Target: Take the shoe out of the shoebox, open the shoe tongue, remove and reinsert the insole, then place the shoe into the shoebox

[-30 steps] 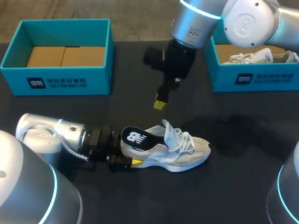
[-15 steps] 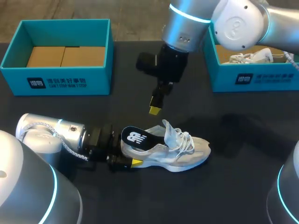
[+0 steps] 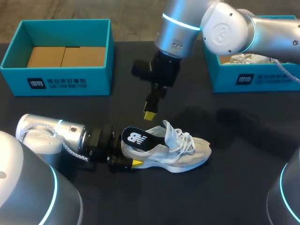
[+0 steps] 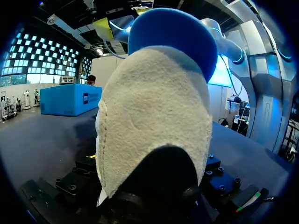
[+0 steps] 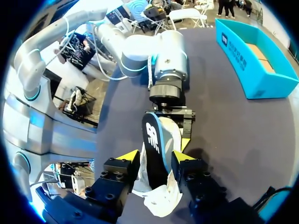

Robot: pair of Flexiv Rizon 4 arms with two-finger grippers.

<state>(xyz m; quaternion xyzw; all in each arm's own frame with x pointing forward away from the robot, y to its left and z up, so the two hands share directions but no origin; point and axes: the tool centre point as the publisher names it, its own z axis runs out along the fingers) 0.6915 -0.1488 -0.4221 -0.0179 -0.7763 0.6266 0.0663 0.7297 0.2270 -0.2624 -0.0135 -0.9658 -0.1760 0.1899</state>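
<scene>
Left gripper (image 3: 125, 154): clamped on the heel of the shoe (image 3: 183, 152), low on the table (image 3: 234, 187) on my left side. One yellow tip shows by the sole; the other is hidden behind the heel.
Right gripper (image 5: 155, 157): hangs above the insole (image 3: 138, 139) with its fingers apart, holding nothing. From overhead its two tips merge into one yellow spot.
Shoe: pale and laced, upright on the table between the two boxes, toe toward my right, tongue lifted.
Insole: dark with a blue edge. Its heel end sticks up out of the shoe; the front is hidden inside.
Left wrist view: the heel fills nearly everything, and I cannot make out my own fingers there.
Left box (image 3: 70, 83): teal, with brown cardboard inside.
Right box (image 3: 253, 79): teal, partly covered by my right arm. A second shoe (image 3: 243, 58) shows only in part.
</scene>
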